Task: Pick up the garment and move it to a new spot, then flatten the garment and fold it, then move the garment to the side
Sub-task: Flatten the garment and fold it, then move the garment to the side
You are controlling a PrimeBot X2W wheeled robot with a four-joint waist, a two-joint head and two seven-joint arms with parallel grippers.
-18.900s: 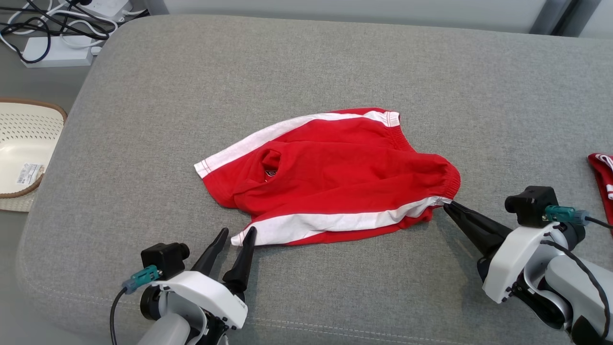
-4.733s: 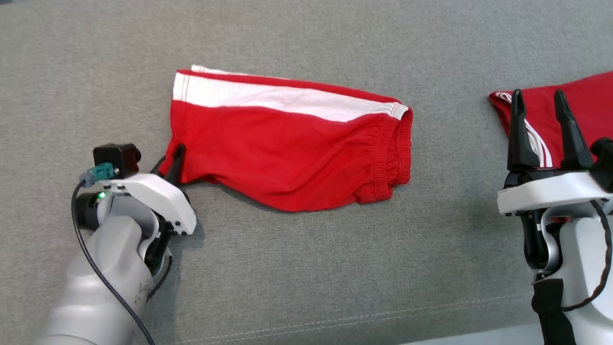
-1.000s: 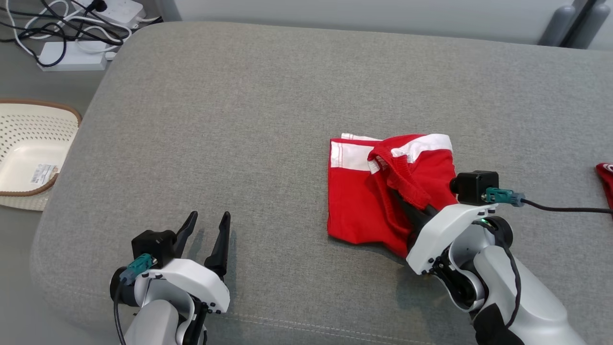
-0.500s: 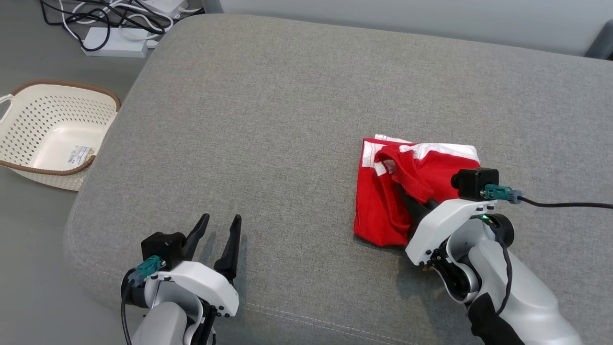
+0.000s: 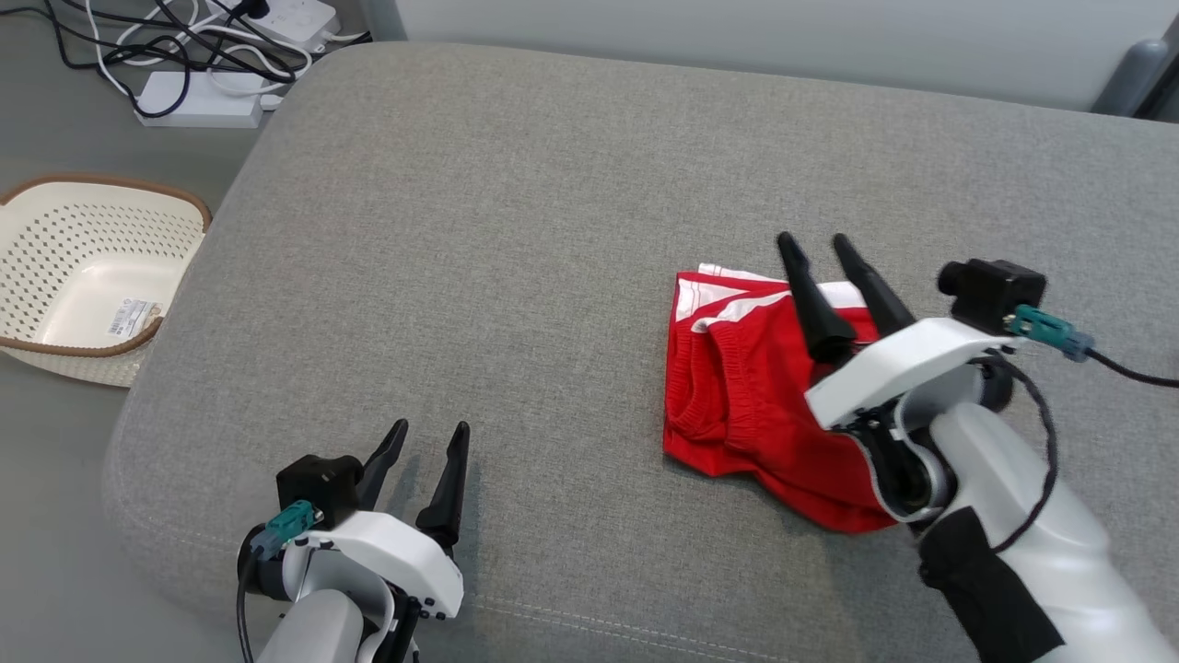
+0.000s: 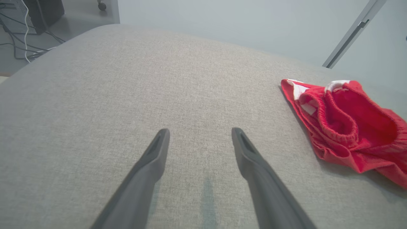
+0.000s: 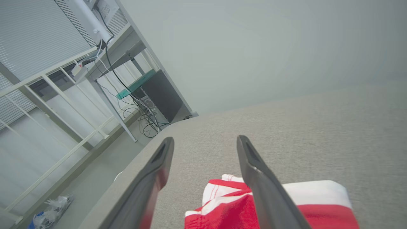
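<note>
The garment [image 5: 746, 405], red shorts with white side stripes, lies folded in a loose bundle on the grey cushion, right of centre. It also appears at the right of the left wrist view [image 6: 346, 127] and at the bottom of the right wrist view [image 7: 286, 203]. My right gripper [image 5: 815, 244] hangs open above the garment's far side, fingers pointing away, nothing between them. My left gripper [image 5: 428, 431] rests open near the front left of the cushion, well apart from the garment.
The grey cushion [image 5: 516, 230] has open surface to the left and behind the garment. A cream perforated basket [image 5: 83, 276] sits on the floor at the left. A power strip with cables [image 5: 198, 97] lies at the far left on the floor.
My right gripper has opened, let go of the garment and lifted above it; the raised waistband has dropped onto the bundle. The head camera shifted slightly. The left gripper moved slightly.
</note>
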